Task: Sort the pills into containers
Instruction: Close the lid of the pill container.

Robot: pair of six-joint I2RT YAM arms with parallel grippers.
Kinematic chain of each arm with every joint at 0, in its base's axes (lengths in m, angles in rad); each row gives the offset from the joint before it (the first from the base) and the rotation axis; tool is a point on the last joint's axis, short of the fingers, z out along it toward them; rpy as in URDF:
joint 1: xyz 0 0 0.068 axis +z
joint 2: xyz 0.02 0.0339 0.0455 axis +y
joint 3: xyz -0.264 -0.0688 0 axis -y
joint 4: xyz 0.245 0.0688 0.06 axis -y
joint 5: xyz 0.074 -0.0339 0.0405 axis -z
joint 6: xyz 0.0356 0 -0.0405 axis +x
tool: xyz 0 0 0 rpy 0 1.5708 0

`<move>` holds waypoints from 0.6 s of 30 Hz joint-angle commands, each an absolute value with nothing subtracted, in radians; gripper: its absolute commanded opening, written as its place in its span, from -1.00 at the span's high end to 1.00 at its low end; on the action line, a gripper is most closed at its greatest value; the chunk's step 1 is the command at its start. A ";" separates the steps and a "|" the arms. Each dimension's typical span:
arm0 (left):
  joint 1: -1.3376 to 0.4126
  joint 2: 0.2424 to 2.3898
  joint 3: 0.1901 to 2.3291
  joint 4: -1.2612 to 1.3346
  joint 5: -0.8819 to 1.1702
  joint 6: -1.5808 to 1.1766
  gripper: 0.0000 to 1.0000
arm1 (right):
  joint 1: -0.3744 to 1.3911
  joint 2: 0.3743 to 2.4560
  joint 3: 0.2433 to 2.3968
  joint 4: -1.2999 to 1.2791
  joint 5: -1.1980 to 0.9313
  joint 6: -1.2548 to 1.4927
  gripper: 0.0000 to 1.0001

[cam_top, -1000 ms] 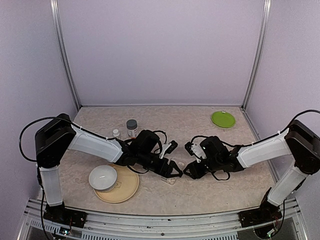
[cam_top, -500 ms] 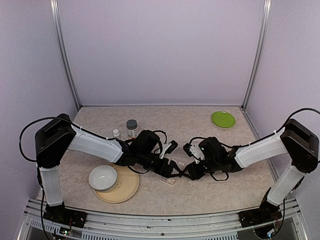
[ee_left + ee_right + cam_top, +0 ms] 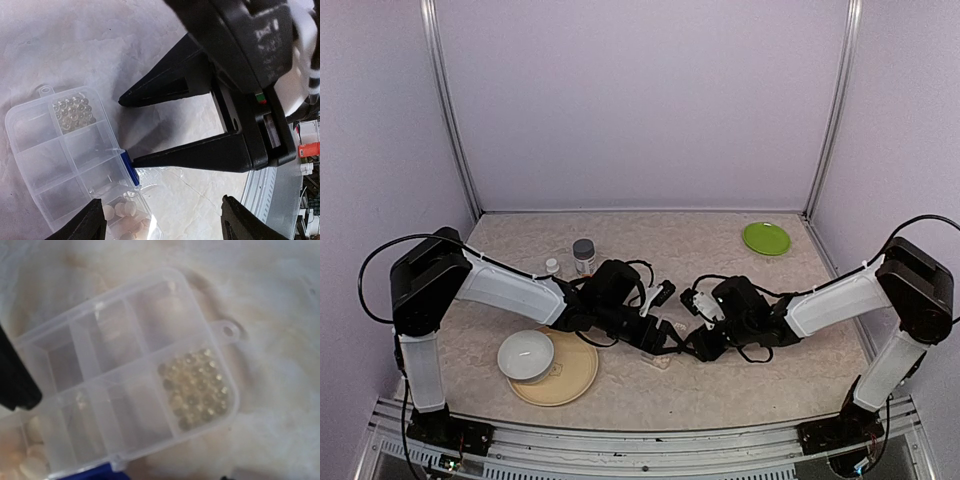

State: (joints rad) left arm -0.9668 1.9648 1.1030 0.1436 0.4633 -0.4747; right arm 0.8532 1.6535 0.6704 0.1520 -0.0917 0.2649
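Note:
The clear pill box (image 3: 55, 150) lies flat on the table between both grippers, also seen from above as pill box (image 3: 664, 358). One corner compartment holds clear beads (image 3: 74, 112) (image 3: 195, 390). Whitish pills (image 3: 122, 210) (image 3: 30, 460) fill an end compartment near the blue latch (image 3: 130, 167). My left gripper (image 3: 167, 225) (image 3: 658, 342) hovers open over the box's latch side. My right gripper (image 3: 126, 132) (image 3: 693, 346) is open too, its lower fingertip (image 3: 145, 161) touching the blue latch. In the right wrist view its own fingers are out of frame.
A white bowl (image 3: 526, 355) sits on a tan plate (image 3: 570, 380) at the front left. A grey-capped bottle (image 3: 583, 255) and a tiny white bottle (image 3: 552, 266) stand behind the left arm. A green plate (image 3: 766, 238) lies far right.
My right arm has slid slightly left, its gripper staying beside the pill box. The left arm and the box have stayed put.

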 commanded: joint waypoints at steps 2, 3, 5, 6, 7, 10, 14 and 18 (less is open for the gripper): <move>-0.974 2.002 1.112 0.065 0.433 -0.489 -0.55 | 0.875 1.681 0.662 0.090 -0.072 0.219 0.00; -0.973 2.003 1.112 0.065 0.431 -0.492 -0.55 | 0.879 1.680 0.661 0.088 -0.061 0.215 0.00; -0.974 2.005 1.112 0.065 0.429 -0.496 -0.55 | 0.893 1.682 0.663 0.085 -0.035 0.200 0.02; -0.974 2.007 1.113 0.063 0.428 -0.499 -0.55 | 0.898 1.687 0.665 0.086 -0.020 0.193 0.03; -0.974 2.009 1.114 0.062 0.426 -0.500 -0.55 | 0.905 1.696 0.669 0.085 -0.004 0.183 0.04; -0.974 2.011 1.114 0.064 0.427 -0.508 -0.55 | 0.924 1.738 0.684 0.087 0.046 0.159 0.06; -0.975 2.010 1.112 0.067 0.428 -0.511 -0.55 | 0.953 1.766 0.696 0.111 0.098 0.133 0.09; -0.974 2.011 1.112 0.066 0.428 -0.510 -0.55 | 0.966 1.779 0.698 0.138 0.128 0.119 0.14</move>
State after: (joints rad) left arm -0.9676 1.9713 1.1152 0.1352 0.4526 -0.4923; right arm 0.9348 1.7149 0.7067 0.1852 0.0879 0.1501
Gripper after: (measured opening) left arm 0.773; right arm 0.441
